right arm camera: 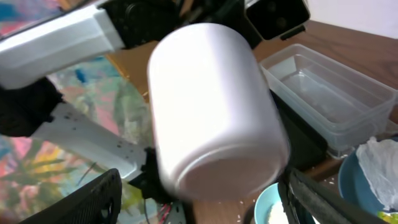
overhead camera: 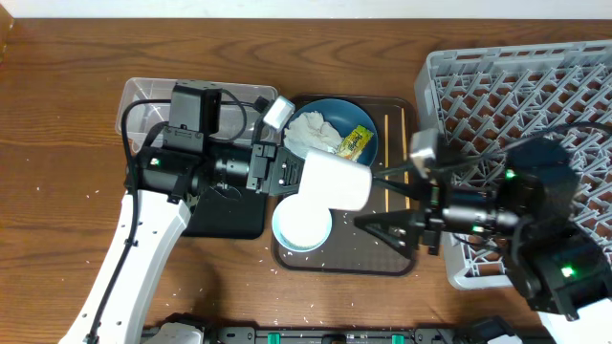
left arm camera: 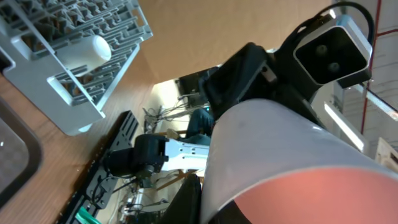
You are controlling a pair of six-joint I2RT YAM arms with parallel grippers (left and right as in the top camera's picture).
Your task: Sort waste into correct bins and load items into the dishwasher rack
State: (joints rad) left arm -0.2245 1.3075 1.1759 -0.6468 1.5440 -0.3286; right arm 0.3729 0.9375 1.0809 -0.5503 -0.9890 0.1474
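Observation:
My left gripper (overhead camera: 304, 177) is shut on a pale pink cup (overhead camera: 337, 182) and holds it on its side above the brown tray. The cup fills the lower right of the left wrist view (left arm camera: 280, 155). My right gripper (overhead camera: 368, 199) is open, with its fingers on either side of the cup's base (right arm camera: 217, 106). The blue plate (overhead camera: 335, 110) holds white tissue (overhead camera: 311, 129) and a yellow-green wrapper (overhead camera: 356, 141). The white bowl (overhead camera: 302, 225) sits below the cup with rice in it. The chopsticks (overhead camera: 387, 143) lie on the tray. Another cup (left arm camera: 93, 50) lies in the grey rack (overhead camera: 516, 86).
The brown serving tray (overhead camera: 402, 263) lies at the centre with loose rice grains on it. The clear tub (overhead camera: 143, 100) is at the back left, and the black tray (overhead camera: 225, 218) is in front of it under my left arm. My right arm covers the rack's front.

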